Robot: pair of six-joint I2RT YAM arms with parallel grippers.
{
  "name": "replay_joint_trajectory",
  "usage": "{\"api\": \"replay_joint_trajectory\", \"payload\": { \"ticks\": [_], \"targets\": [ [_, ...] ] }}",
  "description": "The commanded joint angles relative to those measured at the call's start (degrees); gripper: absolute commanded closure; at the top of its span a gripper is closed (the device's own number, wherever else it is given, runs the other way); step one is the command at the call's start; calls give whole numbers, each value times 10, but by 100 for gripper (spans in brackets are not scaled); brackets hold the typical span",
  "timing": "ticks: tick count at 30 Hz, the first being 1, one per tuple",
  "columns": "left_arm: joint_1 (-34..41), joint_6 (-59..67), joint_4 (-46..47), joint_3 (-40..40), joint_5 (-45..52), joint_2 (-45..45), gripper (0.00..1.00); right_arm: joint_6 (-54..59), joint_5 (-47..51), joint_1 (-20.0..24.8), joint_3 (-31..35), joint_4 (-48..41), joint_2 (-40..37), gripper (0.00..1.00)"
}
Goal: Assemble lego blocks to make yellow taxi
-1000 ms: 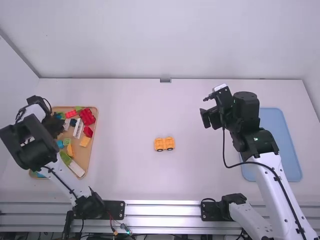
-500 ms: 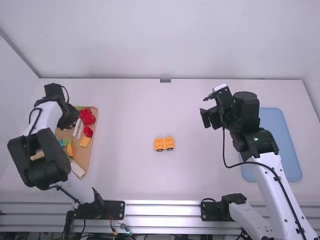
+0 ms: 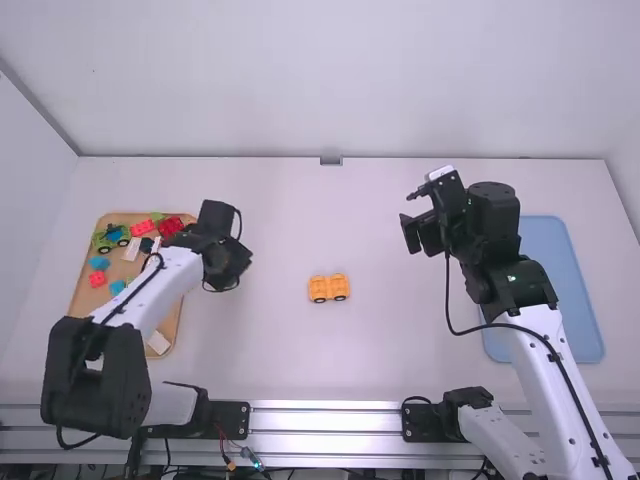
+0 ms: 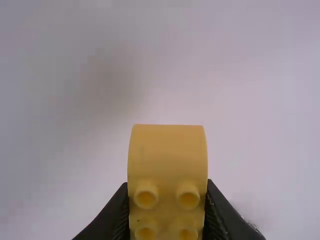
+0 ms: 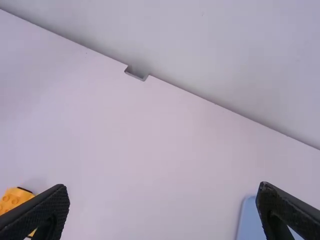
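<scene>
A blue tray (image 3: 560, 290) is lying at three o'clock; a wooden tray (image 3: 85, 299) of mixed blocks, at nine. The right gripper (image 5: 162, 192) is hanging toward two, fingers apart, empty. The left gripper (image 4: 167, 200), between nine and ten, is clamping a yellow block (image 4: 167, 150). The yellow wheeled base (image 3: 338, 284) is sitting mid-table. The robot is apparently fetching the block, perhaps the cab; the next move is calling for aligning it above the base, then pressing. No writing is legible.
</scene>
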State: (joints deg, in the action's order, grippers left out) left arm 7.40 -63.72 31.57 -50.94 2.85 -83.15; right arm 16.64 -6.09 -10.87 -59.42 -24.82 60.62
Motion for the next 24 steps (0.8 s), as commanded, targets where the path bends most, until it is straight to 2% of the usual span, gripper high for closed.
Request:
{"api": "replay_joint_trajectory", "payload": {
  "ticks": [1, 5, 8, 14, 18, 24],
  "targets": [
    [33, -117, -16, 19, 22, -18, 98, -2, -3, 0, -8, 9, 2, 2],
    [82, -221, -39, 13, 23, -70, 98, -1, -3, 0, 16, 40, 2, 1],
    [105, -240, -39, -14, 23, -114, 98, -1, -3, 0, 30, 61, 2, 2],
    [145, -371, 81, -129, -8, -227, 98, -18, -3, 0, 43, 79, 1, 2],
    [160, -417, 104, -168, -10, -256, 98, -18, -3, 0, 43, 77, 1, 1],
    [179, -518, 97, -169, -59, -275, 98, -18, -3, -1, 43, 76, 1, 1]
  ]
}}
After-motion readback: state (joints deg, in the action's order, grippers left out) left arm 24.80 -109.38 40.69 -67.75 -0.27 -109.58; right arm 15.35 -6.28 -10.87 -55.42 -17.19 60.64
